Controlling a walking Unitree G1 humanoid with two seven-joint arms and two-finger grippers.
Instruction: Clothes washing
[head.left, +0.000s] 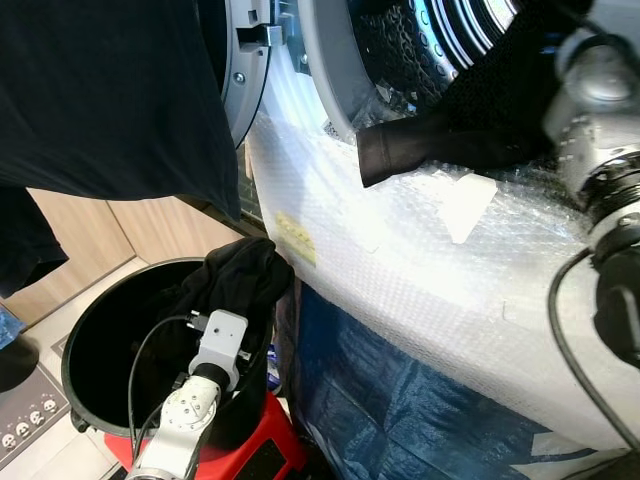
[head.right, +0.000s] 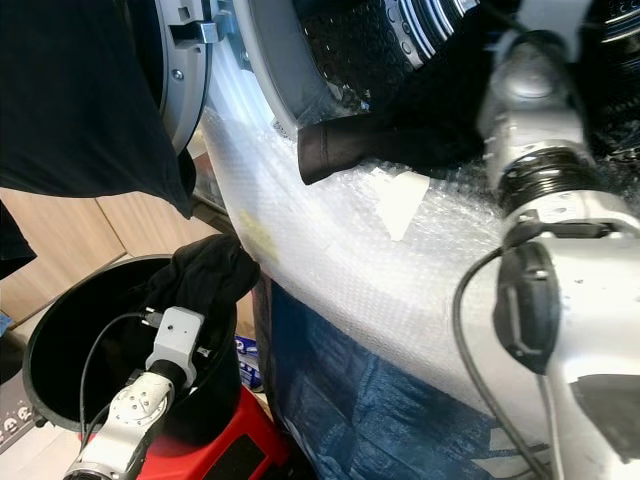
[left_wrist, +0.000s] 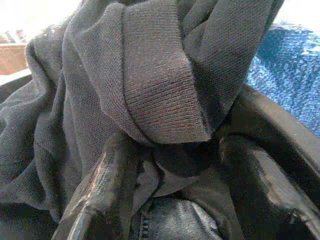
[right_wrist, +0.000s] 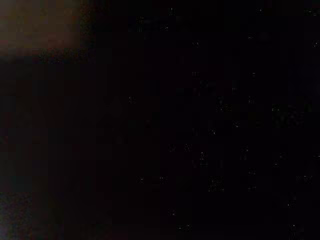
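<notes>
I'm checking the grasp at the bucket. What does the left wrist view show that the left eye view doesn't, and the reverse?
Left wrist view: the left gripper, fingers spread around a ribbed cuff, with denim beneath.
Left eye view: the washer drum, the bubble wrap, a dark garment hanging from the opening.
Both: the black bucket and its dark clothes.

Light wooden cabinet panels (head.left: 120, 235) run along the back on the left, above a pale floor (head.left: 60, 455). A blue tarp (head.left: 400, 390) hangs below a sheet of white bubble wrap (head.left: 400, 260). A dark cloth (head.left: 110, 90) hangs at upper left.
</notes>
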